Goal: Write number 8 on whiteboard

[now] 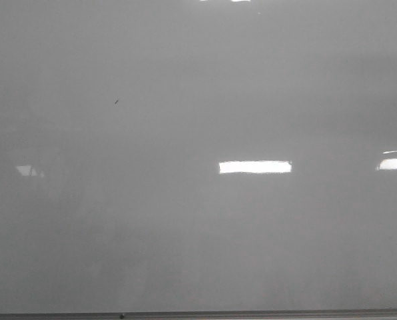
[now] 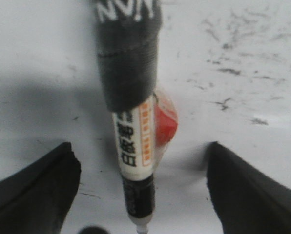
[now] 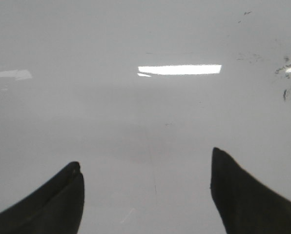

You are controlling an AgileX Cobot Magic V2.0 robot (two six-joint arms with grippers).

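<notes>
The whiteboard [image 1: 198, 220] fills the front view, glossy pale grey with bright light reflections. No number 8 shows on it in any view. No gripper shows in the front view. In the left wrist view a marker [image 2: 135, 146] lies on the whiteboard [image 2: 38, 58], with a white printed body, a black-wrapped far end and a black tip end pointing toward the wrist. My left gripper [image 2: 139, 146] is open, its fingers [image 2: 33, 190] wide on either side of the marker and touching neither side. My right gripper [image 3: 145, 157] is open and empty over the bare board [image 3: 145, 112].
A tiny dark speck [image 1: 116, 102] sits on the board's upper left. A thin grey frame edge [image 1: 198, 315] runs along the bottom. Smudged old ink marks [image 2: 233, 73] lie beside the marker, and others [image 3: 287, 83] show in the right wrist view. A red object [image 2: 166, 122] lies against the marker.
</notes>
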